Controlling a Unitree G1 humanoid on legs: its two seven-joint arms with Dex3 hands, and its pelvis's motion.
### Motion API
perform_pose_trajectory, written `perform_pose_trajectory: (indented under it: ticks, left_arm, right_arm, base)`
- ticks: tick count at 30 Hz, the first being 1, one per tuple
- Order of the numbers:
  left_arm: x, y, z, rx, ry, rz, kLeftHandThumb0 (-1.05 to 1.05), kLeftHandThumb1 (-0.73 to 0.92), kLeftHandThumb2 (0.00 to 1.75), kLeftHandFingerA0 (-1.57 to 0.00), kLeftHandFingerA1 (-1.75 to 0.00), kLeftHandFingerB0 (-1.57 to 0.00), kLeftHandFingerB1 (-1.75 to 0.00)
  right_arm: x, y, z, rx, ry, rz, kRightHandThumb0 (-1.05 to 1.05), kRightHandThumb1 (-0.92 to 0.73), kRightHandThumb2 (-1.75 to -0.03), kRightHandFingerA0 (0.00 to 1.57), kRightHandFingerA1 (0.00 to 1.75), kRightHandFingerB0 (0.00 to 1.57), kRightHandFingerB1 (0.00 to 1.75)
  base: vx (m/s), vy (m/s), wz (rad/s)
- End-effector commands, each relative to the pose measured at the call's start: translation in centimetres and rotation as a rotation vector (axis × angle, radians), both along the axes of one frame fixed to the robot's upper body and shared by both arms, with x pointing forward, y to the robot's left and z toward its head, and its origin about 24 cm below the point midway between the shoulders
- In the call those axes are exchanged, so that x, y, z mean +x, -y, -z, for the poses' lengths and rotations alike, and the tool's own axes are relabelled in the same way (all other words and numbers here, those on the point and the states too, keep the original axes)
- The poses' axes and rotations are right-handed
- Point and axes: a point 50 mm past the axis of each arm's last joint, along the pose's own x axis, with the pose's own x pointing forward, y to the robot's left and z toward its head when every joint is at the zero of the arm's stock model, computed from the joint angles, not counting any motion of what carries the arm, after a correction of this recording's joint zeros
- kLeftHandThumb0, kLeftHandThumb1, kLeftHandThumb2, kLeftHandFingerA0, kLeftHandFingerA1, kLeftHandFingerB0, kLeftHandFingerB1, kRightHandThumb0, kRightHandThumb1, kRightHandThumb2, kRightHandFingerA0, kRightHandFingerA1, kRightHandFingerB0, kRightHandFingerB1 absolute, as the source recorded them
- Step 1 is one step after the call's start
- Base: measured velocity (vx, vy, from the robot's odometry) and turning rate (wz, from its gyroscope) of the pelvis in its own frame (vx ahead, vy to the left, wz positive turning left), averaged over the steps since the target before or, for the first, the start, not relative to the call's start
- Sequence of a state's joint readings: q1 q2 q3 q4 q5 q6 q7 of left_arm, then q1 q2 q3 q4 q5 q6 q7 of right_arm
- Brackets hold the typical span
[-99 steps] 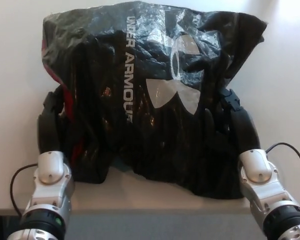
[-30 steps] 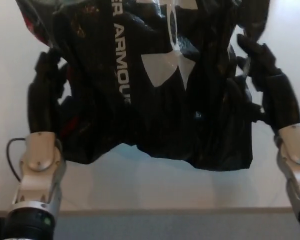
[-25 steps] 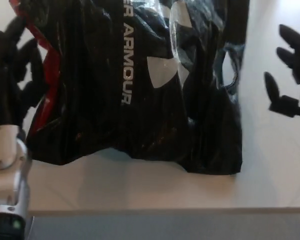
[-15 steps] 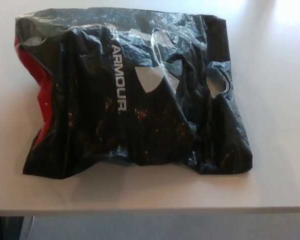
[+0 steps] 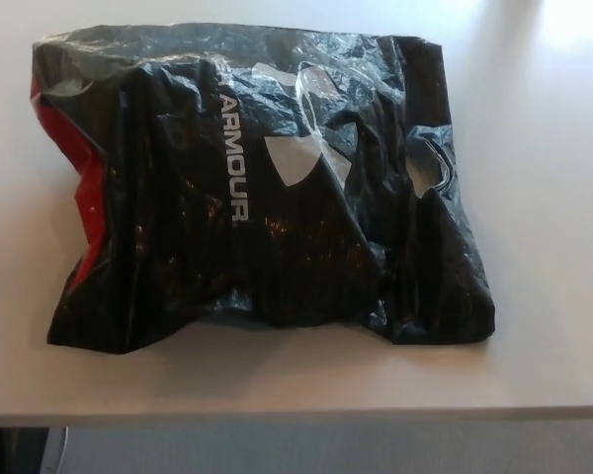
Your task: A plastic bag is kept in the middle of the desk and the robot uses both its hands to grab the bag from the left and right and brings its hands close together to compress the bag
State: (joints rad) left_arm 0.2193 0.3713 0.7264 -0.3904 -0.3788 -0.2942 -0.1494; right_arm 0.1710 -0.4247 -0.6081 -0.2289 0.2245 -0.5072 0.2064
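A crumpled black plastic bag with white "ARMOUR" lettering and a white logo lies flat on the white desk. Red material shows at its left edge, and a handle cut-out gapes on its right side. The bag is bunched in folds and wider than it is deep. Neither of my hands shows in the head view, and nothing touches the bag.
The desk's front edge runs across the bottom of the picture, with grey floor below it. Bare white desk surface lies to the right of the bag and in a strip before it.
Both hands, which pressed the bag's left and right sides a second ago, opened, drew away and left the picture. The bag stays crumpled on the desk; it shifted a little.
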Motion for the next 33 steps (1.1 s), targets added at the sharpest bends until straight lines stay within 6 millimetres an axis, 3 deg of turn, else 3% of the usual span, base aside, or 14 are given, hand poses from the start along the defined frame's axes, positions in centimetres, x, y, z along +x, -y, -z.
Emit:
perform_pose_trajectory:
  ticks: [1,4,5,6,7,11,13,15,17,20,21,22,26,33]
  left_arm:
    - [-2.9,0.1,3.9,-0.034,-0.006,0.072,-0.74,0.92,0.75,-0.25,-0.32,-0.17,-0.3]
    - [-3.3,-0.3,5.7,-0.064,-0.069,0.03,-0.76,0.92,0.74,-0.28,-0.33,-0.2,-0.3]
    - [-3.7,-0.6,7.1,-0.064,-0.118,0.005,-0.76,0.92,0.72,-0.25,-0.35,-0.2,-0.28]
    - [-4.2,-1.1,8.9,-0.071,-0.191,-0.013,-0.34,0.56,1.14,-0.03,-0.49,-0.01,-0.47]
    - [-4.7,-1.6,11.2,-0.086,-0.286,-0.033,-0.72,0.92,0.76,-0.21,-0.34,-0.2,-0.29]
    - [-6.2,-2.7,16.3,-0.156,-0.431,-0.101,-0.67,0.92,0.72,-0.23,-0.33,-0.23,-0.3]
    - [-7.3,-2.9,17.4,-0.198,-0.491,-0.102,-0.68,0.92,0.66,-0.2,-0.31,-0.2,-0.27]
    - [-8.0,-2.3,19.5,-0.306,-0.553,-0.082,-0.32,0.63,1.16,-0.01,-0.48,0.0,-0.46]
    - [-8.5,-2.1,20.5,-0.358,-0.584,-0.072,-0.7,0.74,1.07,-0.08,-0.44,-0.08,-0.41]
    - [-8.8,-1.7,22.2,-0.474,-0.612,-0.058,-0.32,0.62,1.16,-0.01,-0.49,0.0,-0.46]
    - [-8.9,-1.5,22.8,-0.525,-0.62,-0.041,-0.31,0.63,1.17,-0.01,-0.49,0.0,-0.47]
    - [-9.0,-1.2,23.1,-0.53,-0.629,-0.037,-0.73,0.75,1.06,-0.1,-0.44,-0.06,-0.4]
    - [-8.8,-0.9,23.5,-0.552,-0.638,0.002,-0.63,0.75,1.09,-0.01,-0.42,-0.07,-0.36]
    - [-8.7,-0.8,23.3,-0.578,-0.629,0.074,-0.78,0.76,1.06,-0.04,-0.42,-0.1,-0.35]
  right_arm:
    - [-4.8,-0.2,4.1,0.09,-0.05,-0.02,-0.38,-0.42,-1.04,0.01,0.51,0.0,0.49]
    - [-6.3,-0.4,6.3,0.095,-0.109,0.022,-0.37,-0.49,-1.07,0.01,0.51,0.0,0.48]
    - [-6.9,-0.5,8.1,0.113,-0.189,0.029,-0.71,-0.85,-0.64,0.12,0.34,0.13,0.29]
    - [-7.2,-0.4,9.8,0.135,-0.242,0.049,-0.36,-0.56,-1.11,0.01,0.51,0.0,0.48]
    - [-7.3,-0.1,11.6,0.163,-0.284,0.084,-0.37,-0.55,-1.1,0.01,0.5,0.0,0.48]
    - [-7.8,1.2,15.2,0.201,-0.435,0.175,-0.38,-0.52,-1.1,0.0,0.49,0.0,0.47]
    - [-8.2,1.2,16.3,0.198,-0.483,0.186,-0.73,-0.85,-0.64,0.18,0.36,0.19,0.33]
    - [-8.1,1.4,18.3,0.23,-0.594,0.176,-0.37,-0.52,-1.1,0.01,0.49,0.0,0.47]
    - [-8.2,1.2,19.4,0.236,-0.658,0.159,-0.37,-0.51,-1.1,0.01,0.5,0.0,0.48]
    - [-8.3,0.7,20.8,0.265,-0.732,0.13,-0.75,-0.92,-0.67,0.14,0.36,0.13,0.31]
    - [-8.2,0.5,21.2,0.285,-0.742,0.114,-0.37,-0.54,-1.12,0.01,0.5,0.0,0.48]
    - [-8.1,0.3,21.4,0.302,-0.746,0.101,-0.36,-0.55,-1.12,0.0,0.5,0.0,0.48]
    - [-7.8,-0.6,21.8,0.317,-0.757,0.043,-0.81,-0.89,-0.72,0.07,0.35,0.08,0.26]
    - [-7.8,-1.4,21.6,0.372,-0.794,-0.02,-0.8,-0.79,-1.13,0.0,0.36,0.09,0.28]
  base:
    - [0.0,0.0,0.0]
    - [0.0,0.0,0.0]
    - [0.0,0.0,0.0]
    - [0.0,0.0,0.0]
    - [0.0,0.0,0.0]
    - [0.0,0.0,0.0]
    - [0.0,0.0,0.0]
    - [0.0,0.0,0.0]
    - [0.0,0.0,0.0]
    - [0.0,0.0,0.0]
    - [0.0,0.0,0.0]
    - [0.0,0.0,0.0]
    - [0.0,0.0,0.0]
    - [0.0,0.0,0.0]
